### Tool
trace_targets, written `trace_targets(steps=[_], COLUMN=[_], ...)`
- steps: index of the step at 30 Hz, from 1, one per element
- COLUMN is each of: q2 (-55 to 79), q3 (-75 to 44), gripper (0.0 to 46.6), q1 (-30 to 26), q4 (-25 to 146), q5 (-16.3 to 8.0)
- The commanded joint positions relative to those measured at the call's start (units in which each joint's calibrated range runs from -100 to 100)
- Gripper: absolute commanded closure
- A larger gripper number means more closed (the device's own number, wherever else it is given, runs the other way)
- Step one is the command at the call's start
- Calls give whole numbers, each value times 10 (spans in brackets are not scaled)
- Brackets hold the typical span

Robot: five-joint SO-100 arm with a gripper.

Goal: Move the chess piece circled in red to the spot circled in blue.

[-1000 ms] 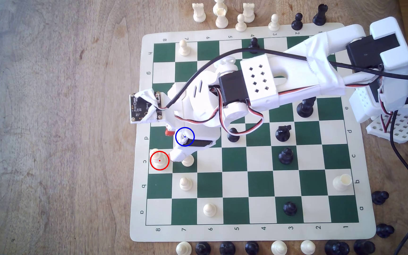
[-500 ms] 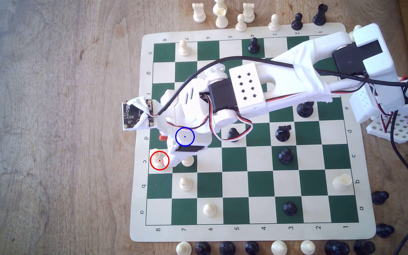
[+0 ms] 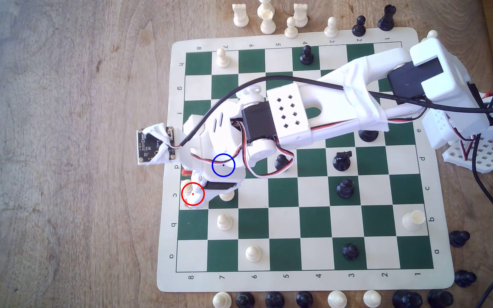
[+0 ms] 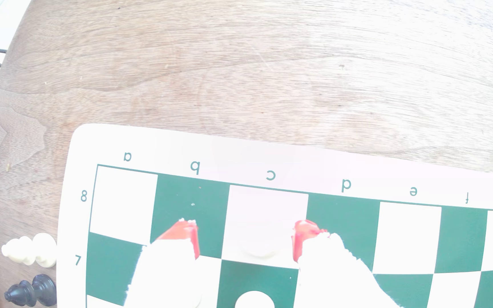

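Observation:
The chess piece circled in red [image 3: 188,187] is a tall cream chessman on cream square c8, at the board's edge on the exterior view's left. My gripper [image 3: 192,189] is open and lowered over it. In the wrist view the red-tipped fingers [image 4: 190,234] stand on either side of the overexposed piece [image 4: 258,250], with gaps between each fingertip and the piece. The gripper [image 4: 245,229] holds nothing. The blue ring [image 3: 223,165] is drawn over my wrist, which hides the spot circled in blue beneath it.
A cream pawn [image 3: 227,196] stands on c7 just behind the fingers, another on b7 [image 3: 224,222]. A black pawn [image 3: 281,162] sits under the arm's cables. Captured pieces line the board's [image 3: 168,284] borders. Bare wood table [image 3: 61,148] lies past the c8 edge.
The arm has swung toward the exterior view's left and lower, bringing the open fingers from beside the red-ringed piece to around it. The piece has not moved.

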Motion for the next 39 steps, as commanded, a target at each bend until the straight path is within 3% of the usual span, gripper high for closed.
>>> trace_targets(steps=[1,19,39], q2=[-18,6,14], q3=[-52,-80,-85], gripper=[290,297,361], q1=[-5,-2,-5], q4=[2,3,6], q5=[-3,-4,-3])
